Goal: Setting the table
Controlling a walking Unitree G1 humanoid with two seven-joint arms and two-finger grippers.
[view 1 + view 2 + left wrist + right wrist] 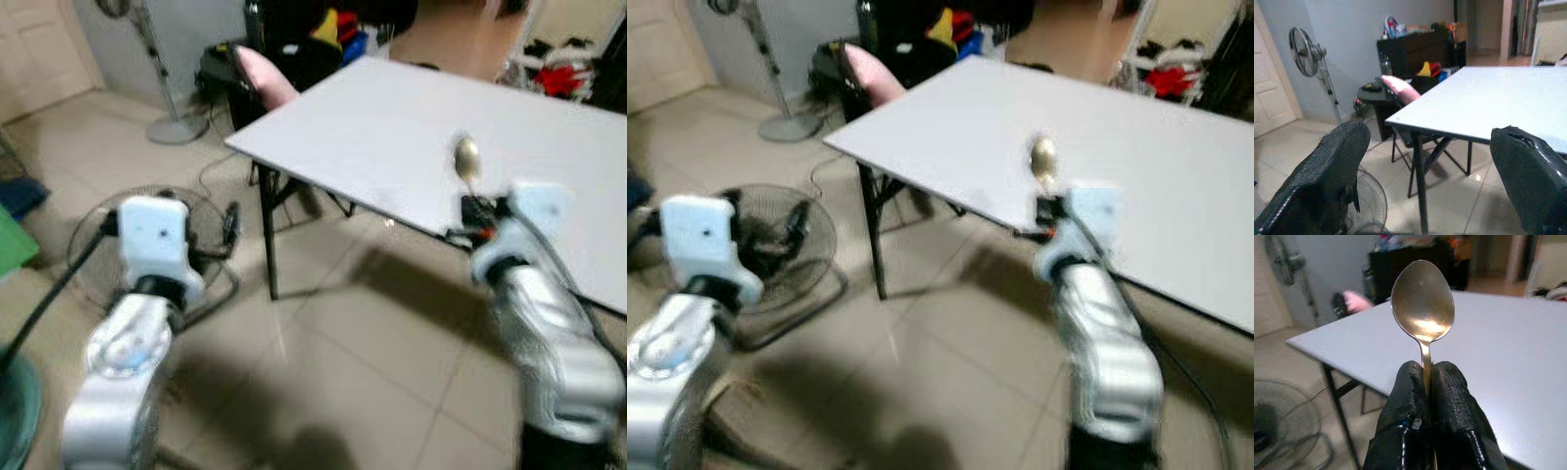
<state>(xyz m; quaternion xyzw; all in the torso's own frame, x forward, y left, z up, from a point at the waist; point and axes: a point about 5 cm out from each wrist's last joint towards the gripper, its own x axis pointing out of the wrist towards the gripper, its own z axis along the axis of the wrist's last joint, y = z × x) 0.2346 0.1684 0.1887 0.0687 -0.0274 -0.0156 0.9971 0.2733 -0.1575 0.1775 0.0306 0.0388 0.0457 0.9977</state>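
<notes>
right gripper [1425, 382]: fingers pinched together on the spoon's handle, low on the stem, just under the bowl. Reads as a carry grip: clamped near the bowl so the spoon can't swing while the robot walks.
spoon [1422, 301]: gold/brass tone, held over the near edge of the table, in the air, not touching the top. Long axis runs along the gripper's fingers; bowl end leads, pointing up and away from the robot toward the table, concave face turned to the wrist camera. Handle end hidden between the fingers.
left gripper [1425, 176]: fingers spread wide, nothing between them, held out high over the floor. Looks idle, probably kept clear as a spare hand.
floor fan [211, 235]: lying on the tiles just ahead of the left arm, cable trailing. Obstacle to steer round, my guess.
table [392, 127]: white top, black folding legs, corner toward the robot. Top looks bare in what's visible, so no place setting to align against yet.
task stage: judged early, spoon in transit, not yet laid down. Next move likely needs the stem tipped flat before release.
pink cushion [265, 73]: on a dark chair at the table's far-left corner.
standing fan [1305, 46]: upright by the far wall, near the door.
note: head views blurred, fine detail unreliable.
</notes>
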